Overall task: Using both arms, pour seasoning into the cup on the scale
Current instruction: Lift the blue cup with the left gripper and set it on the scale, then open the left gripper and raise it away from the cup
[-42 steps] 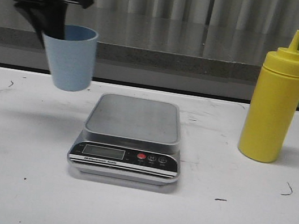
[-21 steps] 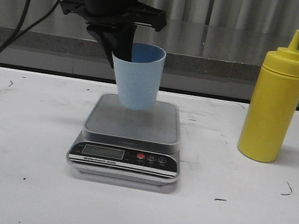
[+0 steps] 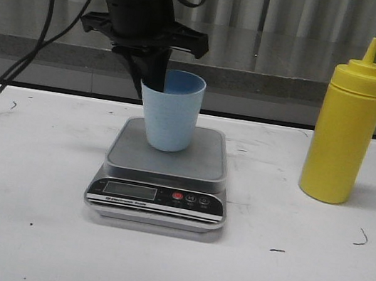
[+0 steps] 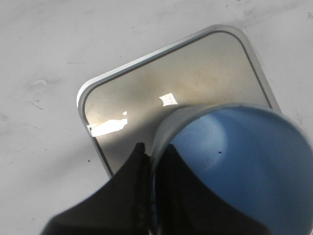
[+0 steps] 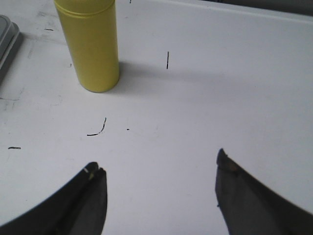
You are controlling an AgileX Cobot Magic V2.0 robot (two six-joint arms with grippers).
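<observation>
Your left gripper (image 3: pixel 156 77) is pinched on the rim of the light blue cup (image 3: pixel 171 111), one finger inside the wall and one outside, as the left wrist view makes plain where the black fingers (image 4: pixel 132 181) straddle the cup's edge (image 4: pixel 234 161). The cup sits over the rear middle of the grey steel platform of the digital kitchen scale (image 3: pixel 161 172), tilted slightly, with its base at or just above the platform; you cannot tell from the front view whether it is fully resting there. The scale's LCD display (image 3: pixel 130 190) faces the front, with the red button (image 3: pixel 177 196) just beside it on the black-and-silver panel; the reading is too small to make out. The yellow squeeze bottle (image 3: pixel 344 130) stands upright on the white table (image 3: pixel 281 271), well apart from the scale on its right side, its pointed nozzle up and the thin cap strap arcing off to the right. Your right gripper (image 5: pixel 156 188) hangs over bare table with its fingers spread wide and nothing between them; in the right wrist view the bottle's lower body (image 5: pixel 90 44) stands near but clear of those fingers, and a corner of the scale (image 5: pixel 7 39) shows at the frame's edge.
</observation>
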